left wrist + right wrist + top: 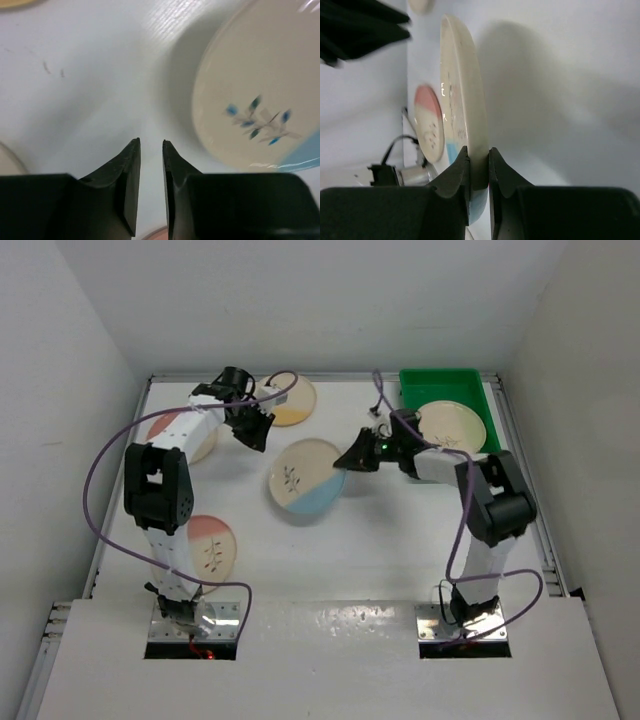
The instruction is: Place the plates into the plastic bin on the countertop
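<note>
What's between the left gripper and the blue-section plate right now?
Nothing but bare countertop separates the left gripper from the blue-section plate; top and left wrist views both show it.

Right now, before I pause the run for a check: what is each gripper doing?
Left gripper: slightly open, holding nothing.
Right gripper: closed on the rim of the blue plate.

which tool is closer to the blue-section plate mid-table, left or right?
Right. The right tool is clamped on the blue plate at its rim. The left tool sits apart from it, off its far-left edge, holding nothing.
</note>
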